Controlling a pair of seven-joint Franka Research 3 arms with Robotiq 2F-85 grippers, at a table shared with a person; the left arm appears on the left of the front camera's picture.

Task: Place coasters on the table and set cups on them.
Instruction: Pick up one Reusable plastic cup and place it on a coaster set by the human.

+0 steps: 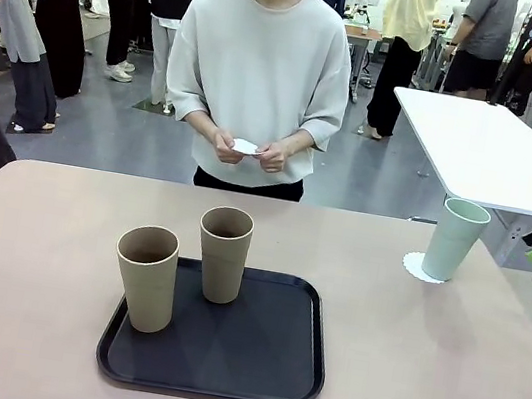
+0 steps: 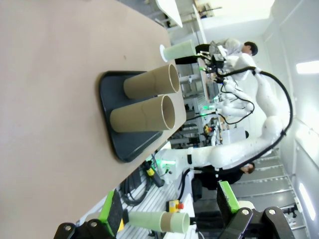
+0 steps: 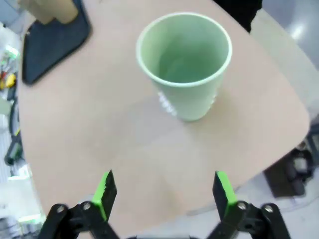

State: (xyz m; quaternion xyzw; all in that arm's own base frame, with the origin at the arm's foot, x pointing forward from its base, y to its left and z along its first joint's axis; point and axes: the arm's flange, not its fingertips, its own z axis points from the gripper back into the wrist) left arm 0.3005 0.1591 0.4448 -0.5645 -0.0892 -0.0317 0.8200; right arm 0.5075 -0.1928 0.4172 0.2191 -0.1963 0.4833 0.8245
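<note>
So, from the left: our left gripper (image 2: 169, 204) hangs high by the table (image 1: 25, 252), rolled sideways and aimed along it, jaws wide apart and empty. The tan cup (image 1: 144, 277) and the brown cup (image 1: 223, 254) stand upright, close together, on the black tray (image 1: 261, 361), the tan one nearer us. Beyond them the person (image 1: 262, 67) holds a white coaster (image 1: 245, 146) in both hands, off the table. We judge it comes next: once it lies flat, we should grip a cup mid-wall, lift straight clear of its neighbour and centre it. At right the mint cup (image 1: 455, 240) sits on a scalloped coaster (image 1: 415, 268); our right gripper (image 3: 164, 189) is drawing quickly away from it, tilted down, jaws spread, empty.
</note>
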